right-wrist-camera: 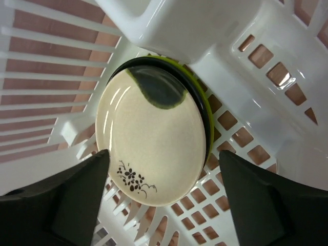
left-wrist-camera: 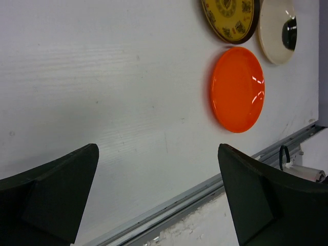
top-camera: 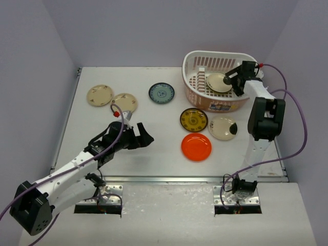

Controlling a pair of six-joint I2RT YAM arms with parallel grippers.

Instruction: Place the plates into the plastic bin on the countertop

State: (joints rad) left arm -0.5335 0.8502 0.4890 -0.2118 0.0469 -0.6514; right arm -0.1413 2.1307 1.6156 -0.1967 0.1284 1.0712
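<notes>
A: Right gripper point(top-camera: 233, 79)?
B: It's inside the plastic bin point(top-camera: 197, 64) at the far right of the countertop point(top-camera: 133, 77). Fingers spread wide, nothing pinched. In the wrist view a cream plate with a dark patch point(right-wrist-camera: 151, 148) lies flat under the spread fingers, on top of a stack. Black and lime green rims point(right-wrist-camera: 205, 118) peek out beneath it. Can't tell if the tips touch the plate.

A: Left gripper point(top-camera: 143, 134)?
B: Fingers also wide apart and empty. It's over bare countertop, near-centre, left of the orange plate point(top-camera: 196, 146) and apart from it. The metal front edge point(left-wrist-camera: 205, 192) shows just below the fingers in the wrist view.

A: Plates outside the bin?
B: Six, all flat on the countertop. Cream floral plate point(top-camera: 100, 95) at far left, with another cream plate point(top-camera: 125, 102) just beside it on the right. Blue patterned plate point(top-camera: 161, 93) left of the bin. Brown-gold plate point(top-camera: 193, 120) and a second cream plate with dark patch point(top-camera: 222, 127) just in front of the bin, side by side. The orange one is nearer, just below the brown-gold.
</notes>
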